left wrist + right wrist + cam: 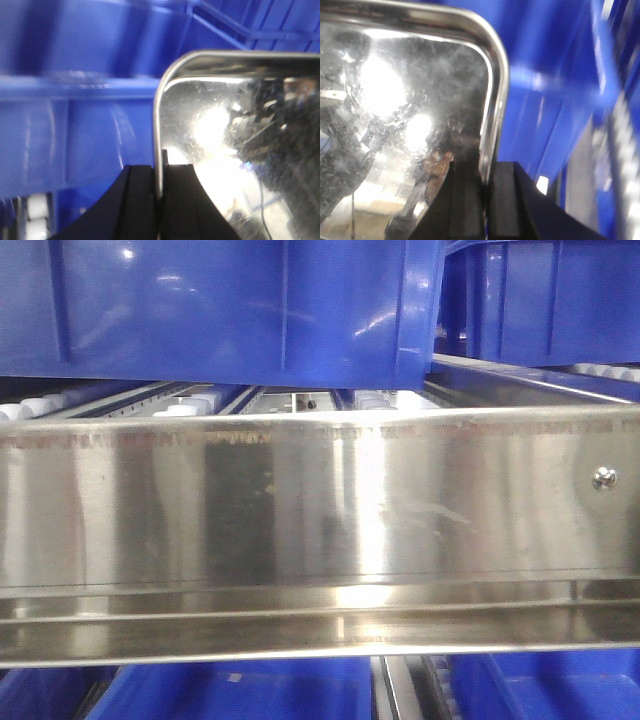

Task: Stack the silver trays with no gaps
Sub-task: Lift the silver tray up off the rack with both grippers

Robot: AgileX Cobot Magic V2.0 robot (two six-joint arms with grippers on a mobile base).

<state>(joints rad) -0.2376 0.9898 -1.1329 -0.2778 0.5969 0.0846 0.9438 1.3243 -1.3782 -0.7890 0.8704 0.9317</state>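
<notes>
In the left wrist view a silver tray [225,130] with a scuffed, glaring bottom fills the right half. My left gripper [159,167] is shut on its left rolled rim [157,125], one black finger [140,200] outside and one inside the pan. The right wrist view shows a silver tray [410,100] at the left, and my right gripper [486,167] is shut on its right rim [497,100] near a rounded corner. I cannot tell if both views show the same tray. The front view shows no tray and neither gripper.
A long flat steel rail [320,500] with a screw [604,478] spans the front view. Blue plastic bins [220,310] sit above it on white rollers [190,405], with more bins [230,690] below. Blue bin walls [75,100] [545,75] stand close beside each gripped rim.
</notes>
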